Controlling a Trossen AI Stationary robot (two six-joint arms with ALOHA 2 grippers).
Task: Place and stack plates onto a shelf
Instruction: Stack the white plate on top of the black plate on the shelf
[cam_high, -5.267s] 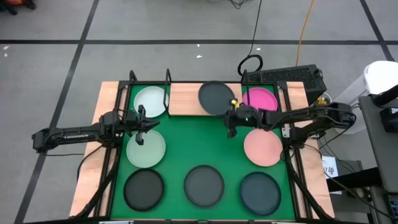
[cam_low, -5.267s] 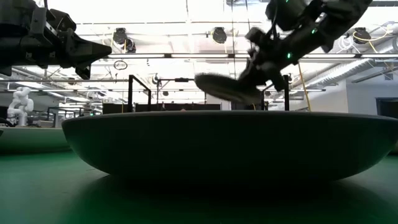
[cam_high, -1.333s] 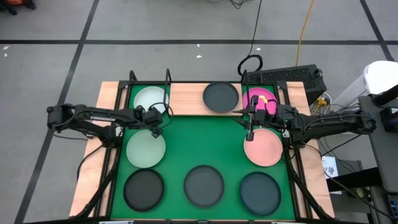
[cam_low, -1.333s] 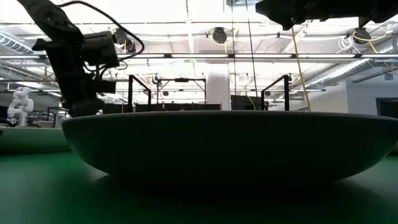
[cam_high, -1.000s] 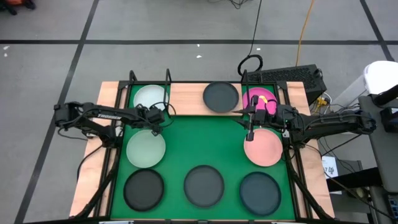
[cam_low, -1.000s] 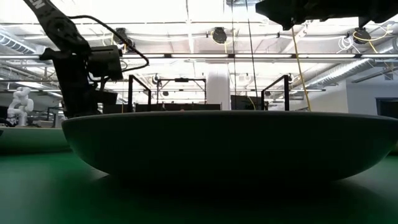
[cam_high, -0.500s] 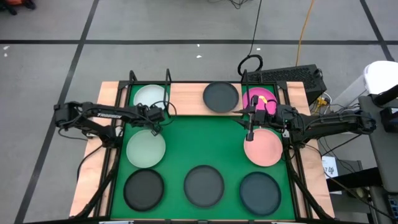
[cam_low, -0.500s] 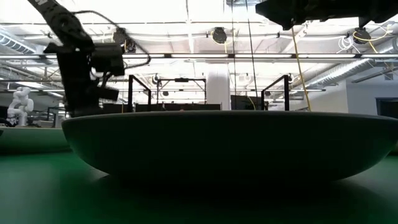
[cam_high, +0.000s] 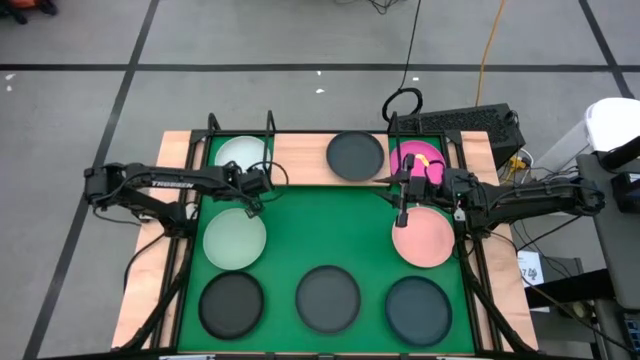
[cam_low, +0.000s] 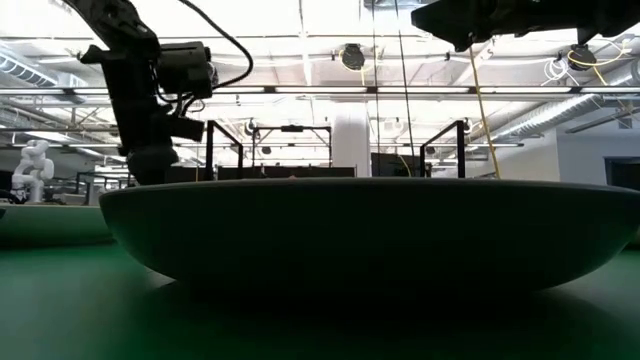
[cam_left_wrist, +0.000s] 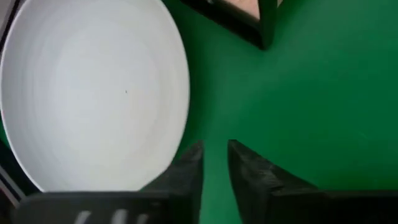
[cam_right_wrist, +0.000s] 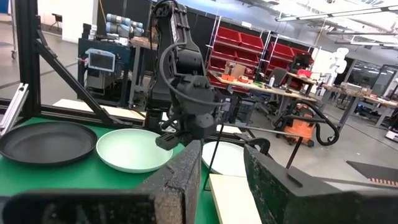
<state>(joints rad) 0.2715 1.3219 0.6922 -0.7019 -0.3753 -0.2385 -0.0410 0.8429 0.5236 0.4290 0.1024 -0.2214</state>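
From above, eight round shallow plates show on the table. Along the far edge the light-wood shelf (cam_high: 300, 158) carries a dark grey plate (cam_high: 355, 155), with a white plate (cam_high: 241, 156) at its left end and a magenta plate (cam_high: 416, 160) at its right. On the green mat (cam_high: 325, 225) lie a mint plate (cam_high: 234, 238), a light pink plate (cam_high: 423, 237) and three dark grey plates in the near row (cam_high: 329, 297). The left gripper (cam_high: 251, 200) hangs between the white and mint plates, over the far rim of the mat one. Its wrist view alone shows the fingers (cam_left_wrist: 186, 171) standing a narrow gap apart with bare green mat between them, holding nothing, just beside the edge of a pale plate (cam_left_wrist: 93, 93). The right gripper (cam_high: 402, 205) hovers between the magenta and pink plates; its wrist view shows its fingers (cam_right_wrist: 186, 168) parted and empty, looking across at the left arm. The low view is mostly filled by the flank of one dark plate (cam_low: 370, 235), with the left arm (cam_low: 150, 95) behind it. Compared with a second ago, the left arm has shifted slightly toward the table's middle, while the right arm and all plates are unchanged.
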